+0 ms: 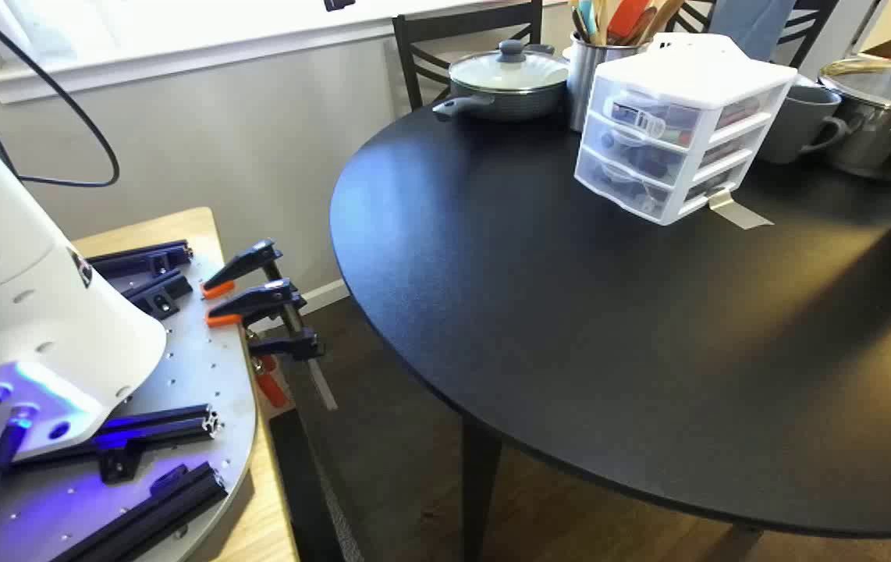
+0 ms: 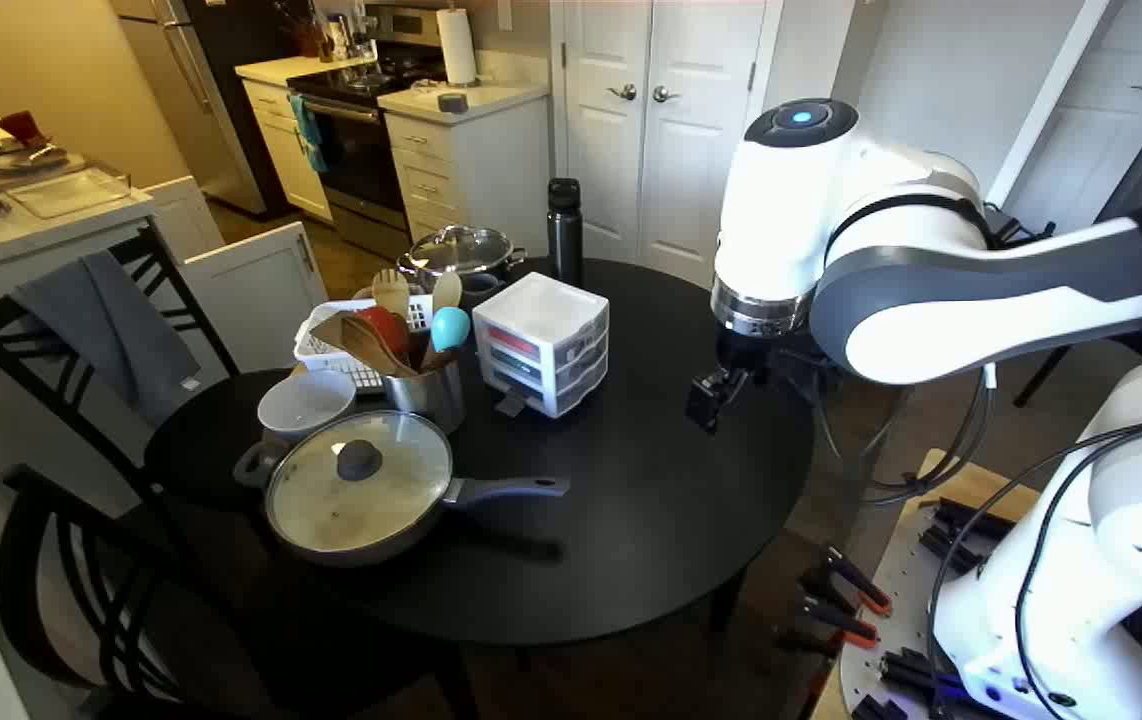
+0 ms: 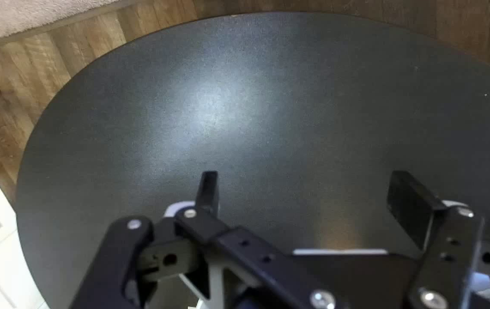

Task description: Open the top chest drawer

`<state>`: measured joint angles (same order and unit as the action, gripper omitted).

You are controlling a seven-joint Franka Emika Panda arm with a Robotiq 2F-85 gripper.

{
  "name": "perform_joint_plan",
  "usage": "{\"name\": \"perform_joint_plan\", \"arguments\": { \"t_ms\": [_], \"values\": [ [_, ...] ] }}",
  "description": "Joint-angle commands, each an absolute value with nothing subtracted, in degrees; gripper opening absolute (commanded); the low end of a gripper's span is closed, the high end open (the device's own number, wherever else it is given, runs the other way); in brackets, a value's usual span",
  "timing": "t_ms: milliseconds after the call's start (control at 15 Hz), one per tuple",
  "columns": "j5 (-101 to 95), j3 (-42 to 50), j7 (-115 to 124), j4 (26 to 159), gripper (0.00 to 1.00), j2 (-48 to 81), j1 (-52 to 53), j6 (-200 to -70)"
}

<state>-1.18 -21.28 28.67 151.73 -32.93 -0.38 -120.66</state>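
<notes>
"While the arm point(image 2: 896, 240) hung over the right of the frame in an exterior view, how did the tool point(image 3: 303, 191) stand?"

"Wide. Wrist view had its fingers point(image 3: 207, 193) well apart, one a little left of centre in the lower half, one at lower right, dark top of the bench point(image 3: 249, 111) showing between them."

"And the top drawer point(image 1: 672, 117)?"

"Upper right of the frame in an exterior view: uppermost of three in the small white organiser point(image 1: 695, 70). Barcode label point(image 1: 639, 119) visible at its clear front. Drawer looked closed, its front level with the two lower drawers point(image 1: 640, 156) beneath."

"Did you log it from both exterior views?"

"Yes. It also sat near the middle of the frame in an exterior view, with red contents point(image 2: 514, 343) showing through its side. Tool was to the right of it there, well apart."

"Neighbours on the bench?"

"Same frame. Lidded pan point(image 2: 359, 495) at lower left, its handle point(image 2: 511, 488) pointing right. Steel utensil pot point(image 2: 436, 398) near the organiser, to its left. Dark bottle point(image 2: 564, 235) upright at upper middle, beyond the organiser. Pale strip point(image 1: 738, 211), upper right in an exterior view, ran from the organiser's lower edge onto the bench."

"Off the bench?"

"Black clamps point(image 1: 254, 303) with orange tips, left of centre in an exterior view, near the robot's white base point(image 1: 47, 328) at the left edge."
</notes>
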Motion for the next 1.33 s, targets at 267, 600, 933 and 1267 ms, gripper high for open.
{"name": "perform_joint_plan", "arguments": {
  "t_ms": [267, 600, 933, 1267],
  "values": [
    [-2.2, -19.7, 29.5, 151.7, 1.00, -32.6, 1.2, -120.5],
    [2.4, -18.9, 43.1, 148.1, 1.00, -28.9, -0.3, -118.8],
    [3.9, -18.0, 55.8, 146.5, 1.00, -23.4, -0.9, -120.5],
    [4.8, -13.5, 64.9, 145.7, 1.00, -19.2, -1.4, -123.0]
  ]
}}
